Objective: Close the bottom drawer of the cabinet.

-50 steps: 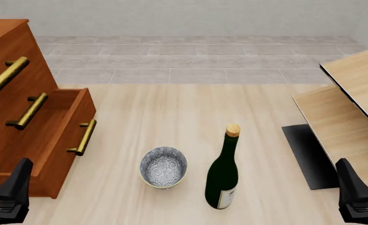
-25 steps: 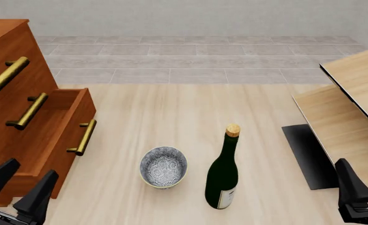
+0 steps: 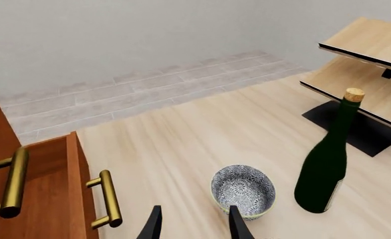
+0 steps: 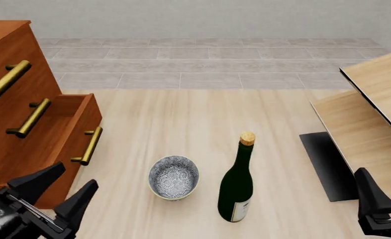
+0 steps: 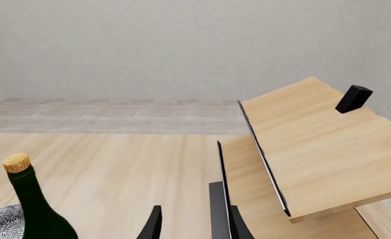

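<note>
The bottom drawer (image 4: 62, 149) is reddish-brown wood with a brass bar handle (image 4: 89, 146) on two short posts. It stands pulled out of the cabinet (image 4: 10, 99) at the left edge of the front view, its front panel well ahead of the two upper drawer fronts. The drawer's front faces right, toward the middle of the table (image 4: 182, 119), and its handle runs on a slant from lower left to upper right.

The left gripper (image 4: 56, 194) sits in the lower left corner of the front view, just below the drawer's near corner, its two dark fingers spread apart and empty, pointing up and to the right. The right gripper (image 5: 192, 224) is at the lower right by the pale wood shelf (image 4: 374, 114), fingers parted and empty.

A patterned bowl (image 4: 173, 177) and a green corked bottle (image 4: 237, 184) stand at lower centre.
</note>
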Motion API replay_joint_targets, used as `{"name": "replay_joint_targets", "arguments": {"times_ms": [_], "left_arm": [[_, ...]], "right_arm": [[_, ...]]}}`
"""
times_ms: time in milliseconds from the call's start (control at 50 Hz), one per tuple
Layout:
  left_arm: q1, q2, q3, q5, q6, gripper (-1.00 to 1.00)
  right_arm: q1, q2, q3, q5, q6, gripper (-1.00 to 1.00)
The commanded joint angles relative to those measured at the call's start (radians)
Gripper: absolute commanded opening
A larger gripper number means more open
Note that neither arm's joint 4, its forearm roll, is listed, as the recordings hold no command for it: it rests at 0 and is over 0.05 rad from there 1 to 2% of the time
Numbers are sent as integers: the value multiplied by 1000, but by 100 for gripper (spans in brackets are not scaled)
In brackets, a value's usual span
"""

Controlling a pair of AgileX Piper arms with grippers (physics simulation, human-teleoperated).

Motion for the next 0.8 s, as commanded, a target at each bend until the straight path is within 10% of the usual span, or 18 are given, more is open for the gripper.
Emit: {"name": "replay_joint_targets", "arguments": {"times_ms": [20, 800], "left_arm": [[-93, 325, 1, -265, 0, 100], [-26, 1067, 2, -837, -127, 100]], "right_arm": [[1, 14, 1, -12, 3, 100], [3, -12, 0, 8, -3, 100]]}}
